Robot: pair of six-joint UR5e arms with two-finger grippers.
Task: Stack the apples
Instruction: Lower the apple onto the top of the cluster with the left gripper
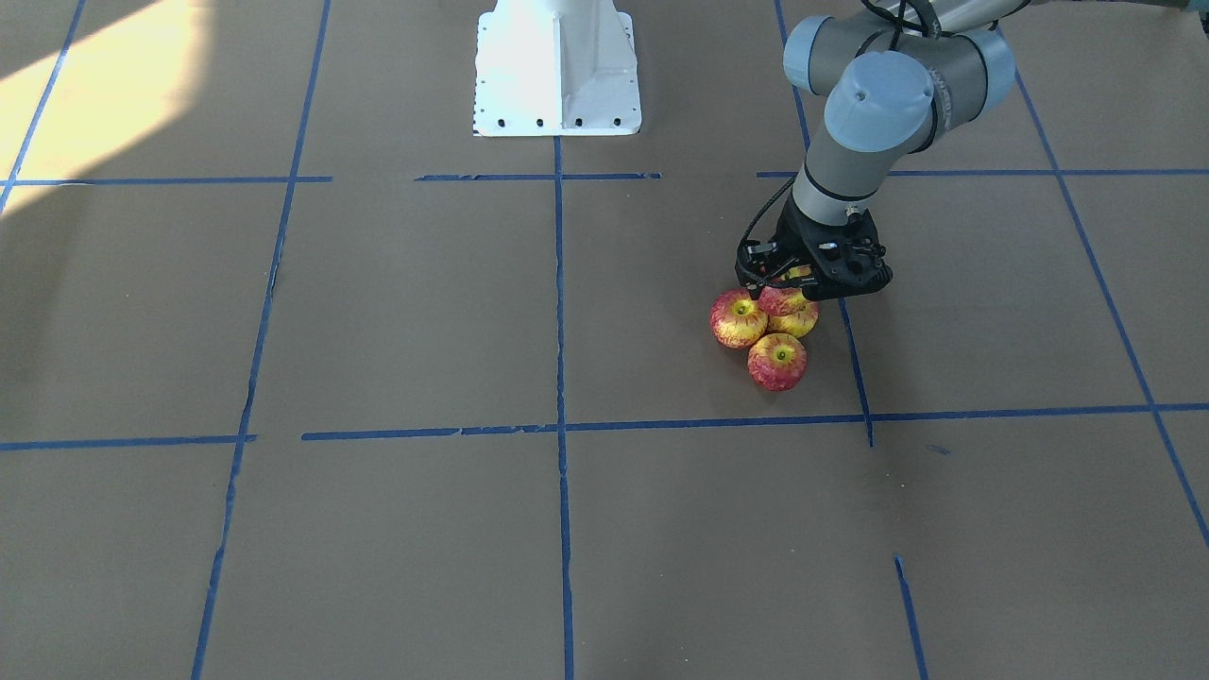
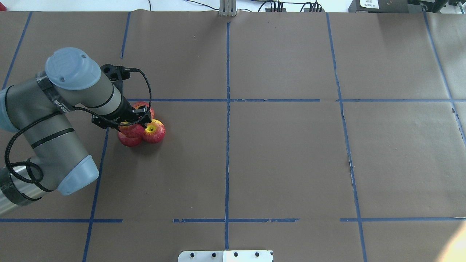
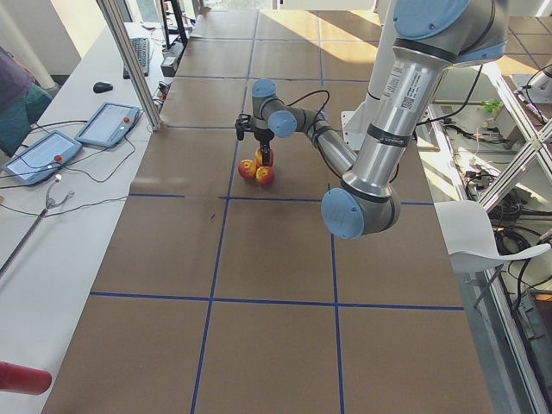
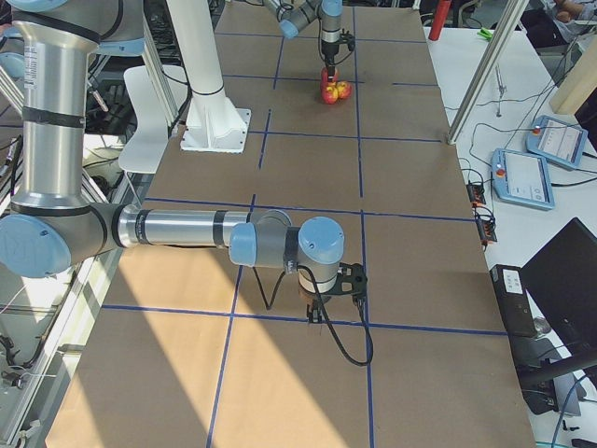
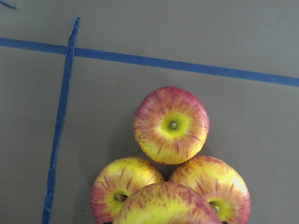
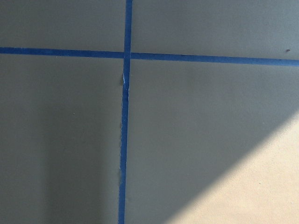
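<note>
Currently left end effector (image 1: 786,287) grips one round red-and-yellow streaked apple (image 1: 780,302) atop three matching apples (image 1: 777,362), right-centre on brown bench (image 1: 378,312); right end effector (image 4: 336,289): open and empty.

The brown bench (image 1: 378,302) (gridded with blue tape (image 1: 559,312)) carries three apples (image 1: 777,362) touching in a triangle, and the white base (image 1: 557,66) at its robot-side edge.

Glossy, smooth apples (image 5: 171,125); matt brown paper table (image 5: 233,37).

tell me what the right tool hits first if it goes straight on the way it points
Most likely the table paper, beside the blue tape cross; nothing else shows beneath.
</note>
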